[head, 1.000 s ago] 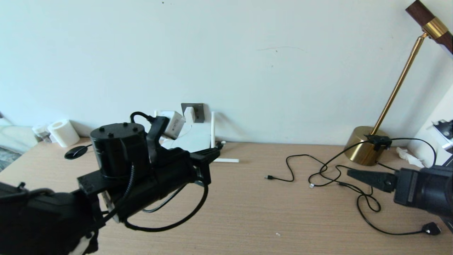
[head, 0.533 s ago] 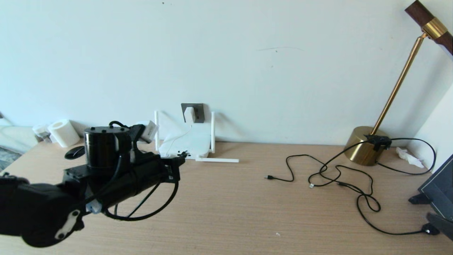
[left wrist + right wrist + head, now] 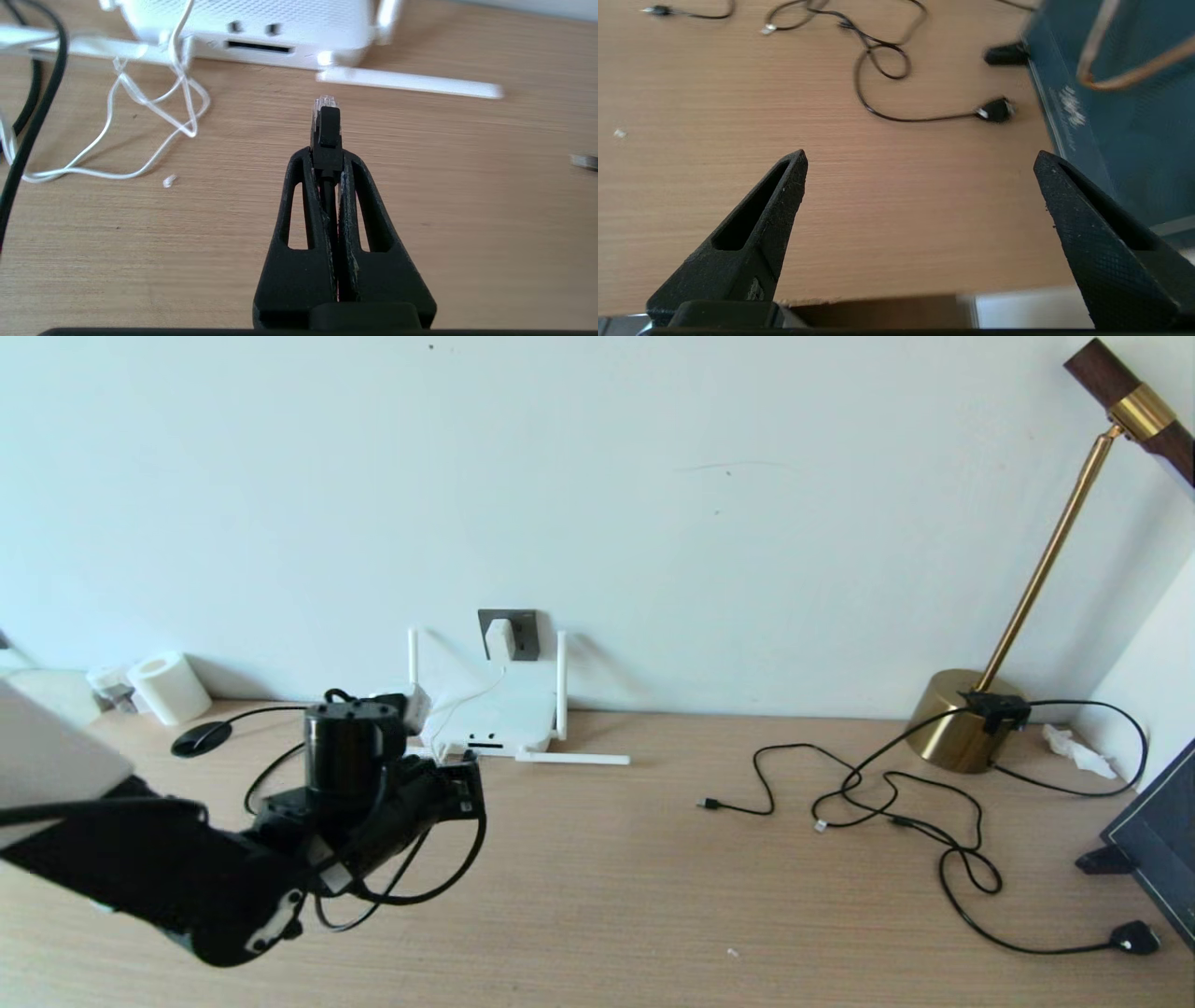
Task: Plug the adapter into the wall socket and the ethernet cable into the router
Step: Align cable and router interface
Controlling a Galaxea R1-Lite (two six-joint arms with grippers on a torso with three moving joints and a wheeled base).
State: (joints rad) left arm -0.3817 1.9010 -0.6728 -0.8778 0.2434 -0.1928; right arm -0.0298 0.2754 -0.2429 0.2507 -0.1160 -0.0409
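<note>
plug pinched, port ahead

my left gripper [image 3: 327,154] is clamped tight on the ethernet cable [image 3: 325,126] just behind its clear tip, low over the desk. the router [image 3: 243,28] sits near, at 11 o'clock, its port facing me. the plug looks light, stiff, its clip brittle; the cord will tug back. my right gripper [image 3: 920,186] gapes wide, holding nothing.

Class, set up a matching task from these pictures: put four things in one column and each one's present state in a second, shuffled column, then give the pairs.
Things
1. adapter
2. ethernet cable
3. right gripper
4. router

States
A. pinched between the left gripper's fingers, clear tip pointing at the router
B. seated in the wall socket
C. open, above bare table
D. lying on the table below the socket

Pairs: 1-B, 2-A, 3-C, 4-D
</note>
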